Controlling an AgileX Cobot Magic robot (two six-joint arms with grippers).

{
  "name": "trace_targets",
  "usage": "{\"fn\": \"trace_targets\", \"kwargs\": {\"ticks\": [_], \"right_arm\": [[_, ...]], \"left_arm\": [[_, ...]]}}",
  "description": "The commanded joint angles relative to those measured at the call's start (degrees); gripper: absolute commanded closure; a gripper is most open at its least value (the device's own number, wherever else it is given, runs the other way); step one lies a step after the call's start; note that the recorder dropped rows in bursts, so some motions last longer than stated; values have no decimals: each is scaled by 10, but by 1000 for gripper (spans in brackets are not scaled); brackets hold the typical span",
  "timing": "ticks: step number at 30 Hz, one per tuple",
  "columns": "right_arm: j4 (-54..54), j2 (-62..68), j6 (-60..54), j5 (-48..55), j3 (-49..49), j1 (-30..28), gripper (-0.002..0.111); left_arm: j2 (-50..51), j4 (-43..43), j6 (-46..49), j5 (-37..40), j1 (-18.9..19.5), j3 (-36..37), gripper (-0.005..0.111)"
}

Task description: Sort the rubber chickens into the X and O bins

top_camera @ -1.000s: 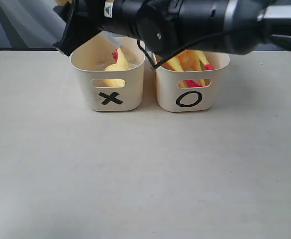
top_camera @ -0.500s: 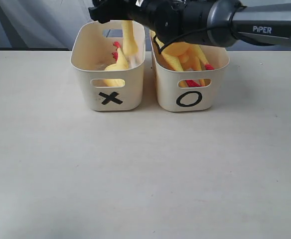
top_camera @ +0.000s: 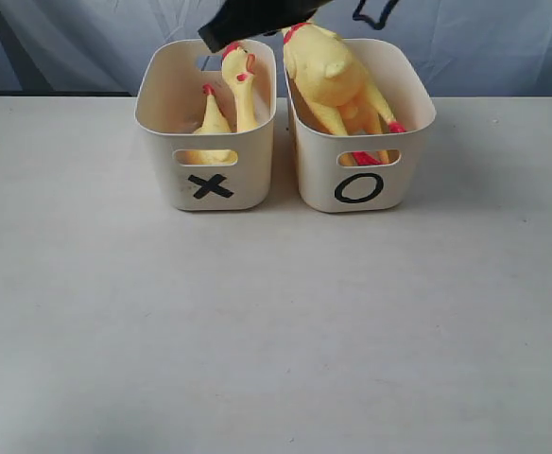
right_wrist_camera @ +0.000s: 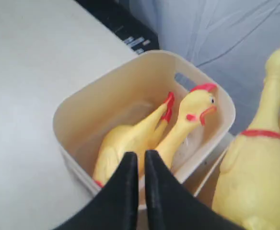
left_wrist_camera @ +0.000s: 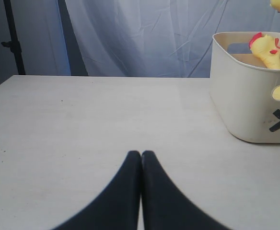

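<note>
**Two Bins Stood on a Pale Table**

The table (top_camera: 276, 322) was a pale, off-white matte surface with faint specks. Two cream plastic tubs stood upright on it near its far edge. The X bin (top_camera: 163, 180) was on the left and the O bin (top_camera: 410, 170) just beside it on the right, their black marks facing the exterior camera.

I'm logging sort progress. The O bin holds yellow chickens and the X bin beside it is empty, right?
Not quite. The X bin is not empty: two chickens are in it, one with its head above the rim, as the right wrist view shows. The rest stands: the O bin beside it holds yellow chickens.
</note>
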Motion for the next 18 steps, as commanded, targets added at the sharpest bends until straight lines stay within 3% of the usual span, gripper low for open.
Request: {"fn": "trace_targets", "kwargs": {"ticks": [1,4,6,12,14,18], "right_arm": [[-17,-70,-13,141,37,-2,109],[-7,-120,-16,317,96,-2,109],[20,-155,-49,365,158,-2,109],[280,-319,-137,387,360,-2,109],[278,-380,-78,398,380,-3,109],[150,-441,-71,398,381,-3,109]], "left_arm": [[-3,0,-2,-8,-2,-1,107],[-3,0,-2,-8,-2,-1,107],[-3,0,-2,-8,-2,-1,107],[-3,0,-2,-8,-2,-1,107],[-3,0,-2,-8,-2,-1,107],[-3,0,-2,-8,-2,-1,107]]}}
